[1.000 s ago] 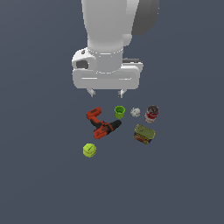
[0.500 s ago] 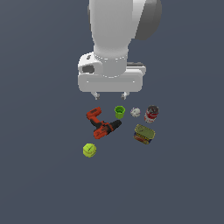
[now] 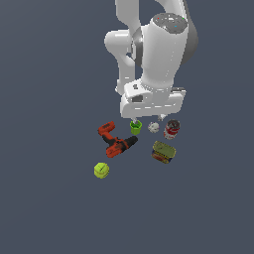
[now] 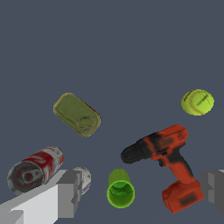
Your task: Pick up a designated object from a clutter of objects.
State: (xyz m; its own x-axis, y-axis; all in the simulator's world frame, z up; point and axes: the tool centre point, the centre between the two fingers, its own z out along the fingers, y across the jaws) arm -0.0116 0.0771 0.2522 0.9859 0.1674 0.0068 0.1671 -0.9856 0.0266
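Note:
The red-and-white soup can (image 3: 172,129) stands at the exterior view's right of the cluster; in the wrist view it (image 4: 35,169) shows its dark lid. My gripper (image 3: 147,119) is open and empty. It hangs above the green cup (image 3: 136,127) and the small white lump (image 3: 153,127), just to the exterior view's left of the can. In the wrist view my gripper (image 4: 142,192) spans the cup (image 4: 120,189), and one finger (image 4: 68,192) partly hides the lump (image 4: 85,177) beside the can.
A red-and-black drill (image 3: 115,140) lies at the exterior view's left of the cup. A flat olive tin (image 3: 163,152) lies in front of the can. A yellow-green ball (image 3: 101,170) sits apart at the front left. All rest on a dark grey floor.
My gripper has come down and moved toward the exterior view's right, closer to the cluster. The objects have not moved.

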